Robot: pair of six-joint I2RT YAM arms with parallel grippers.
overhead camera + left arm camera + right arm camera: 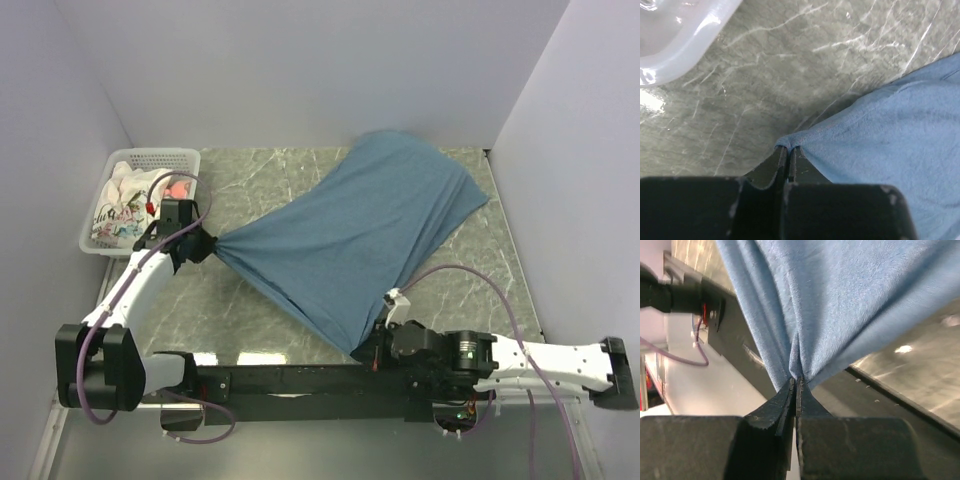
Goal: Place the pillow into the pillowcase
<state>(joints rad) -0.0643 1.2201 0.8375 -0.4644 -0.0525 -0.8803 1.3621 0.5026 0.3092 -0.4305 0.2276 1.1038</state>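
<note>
The muted-blue pillowcase (360,235) is stretched across the marble table, bulging at its far end. My left gripper (207,247) is shut on its left corner, the cloth pinched between the fingertips (788,148) in the left wrist view. At the near edge my right gripper (368,352) is shut on the pillowcase's near corner (805,315), folds fanning out from the closed tips (796,379). The pillow is hidden; no cream surface shows in any view.
A white plastic basket (150,160) holding white floral and pink cloths stands at the far left, close to the left arm; its rim (685,50) shows in the left wrist view. Pale walls enclose the table on three sides. A black rail (300,380) runs along the near edge.
</note>
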